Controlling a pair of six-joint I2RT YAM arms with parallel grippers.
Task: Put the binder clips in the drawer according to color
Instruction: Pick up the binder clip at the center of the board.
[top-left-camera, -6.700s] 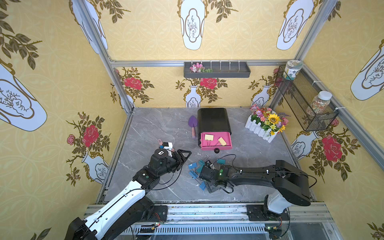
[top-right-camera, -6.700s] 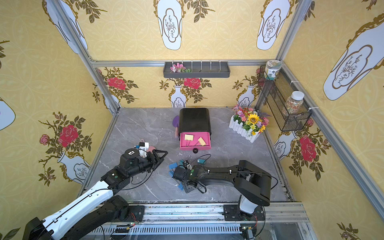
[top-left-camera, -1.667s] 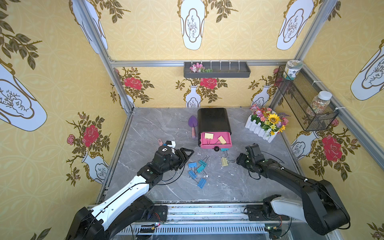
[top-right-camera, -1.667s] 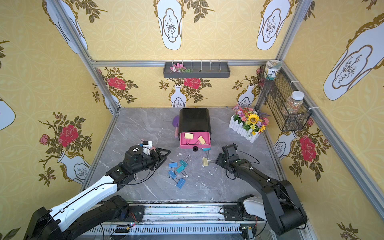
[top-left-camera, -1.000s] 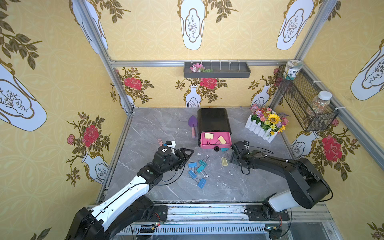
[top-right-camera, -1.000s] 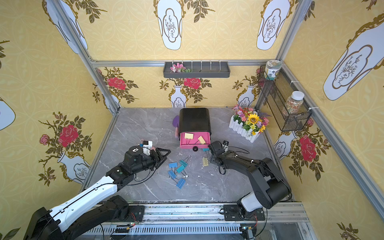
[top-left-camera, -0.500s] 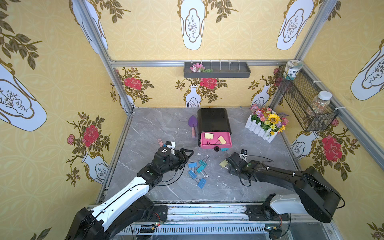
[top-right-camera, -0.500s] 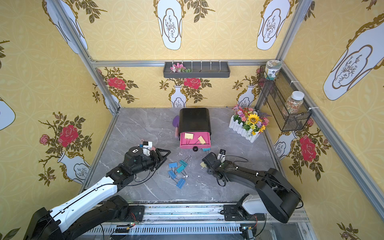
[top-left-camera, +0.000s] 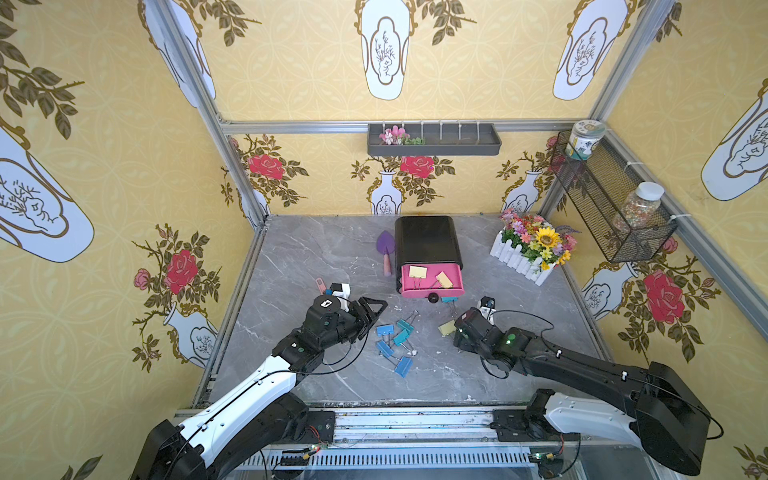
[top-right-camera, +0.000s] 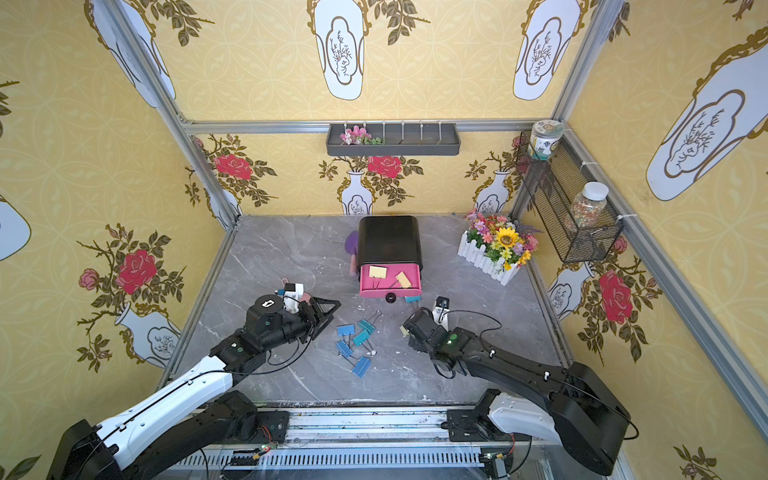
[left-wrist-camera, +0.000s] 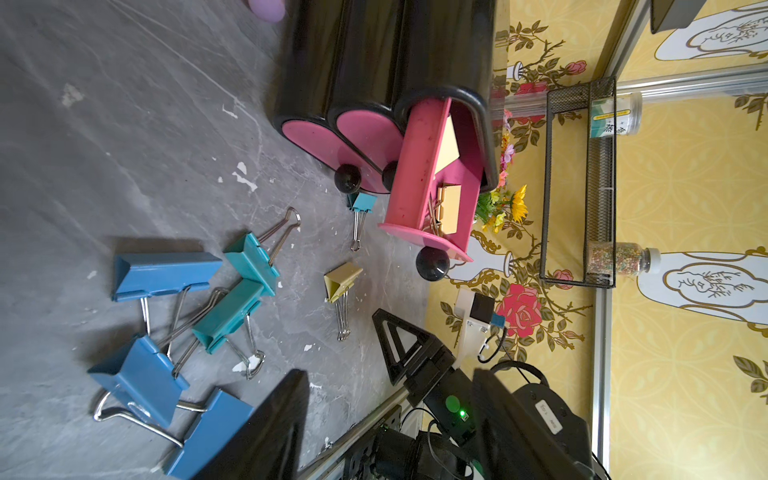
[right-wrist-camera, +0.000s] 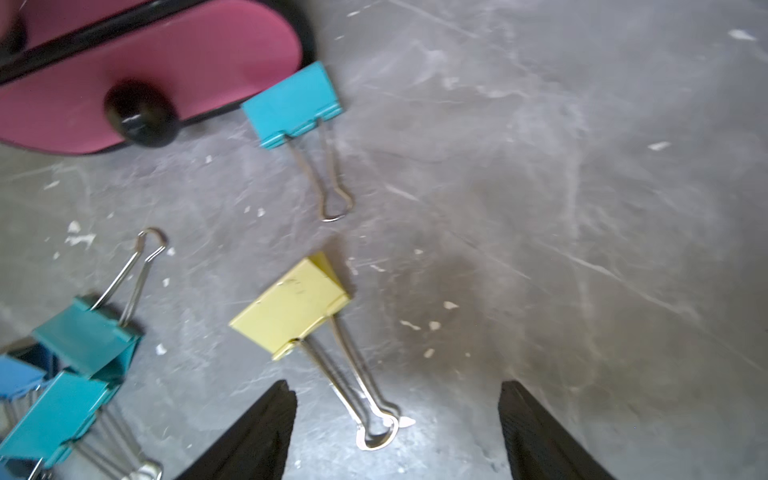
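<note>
The right hand (right-wrist-camera: 394, 388) is hovering low over the table (right-wrist-camera: 582, 166) in front of the drawer (top-left-camera: 427, 243), its fingers standing wide apart and gripping nothing. The wire handle of a pale yellow clip (right-wrist-camera: 291, 309) is lying between them, seemingly untouched, though the view is blurring here. A teal clip (right-wrist-camera: 293, 104) is lying just beside the drawer's foot. The drawer's top pink compartment (top-left-camera: 432, 286) is standing pulled out, holding two yellow clips (top-left-camera: 417, 271). The left hand (top-left-camera: 370, 311) is hanging farther out from the drawer's front, half spread and empty, beside a heap of blue and teal clips (top-left-camera: 384, 330).
</note>
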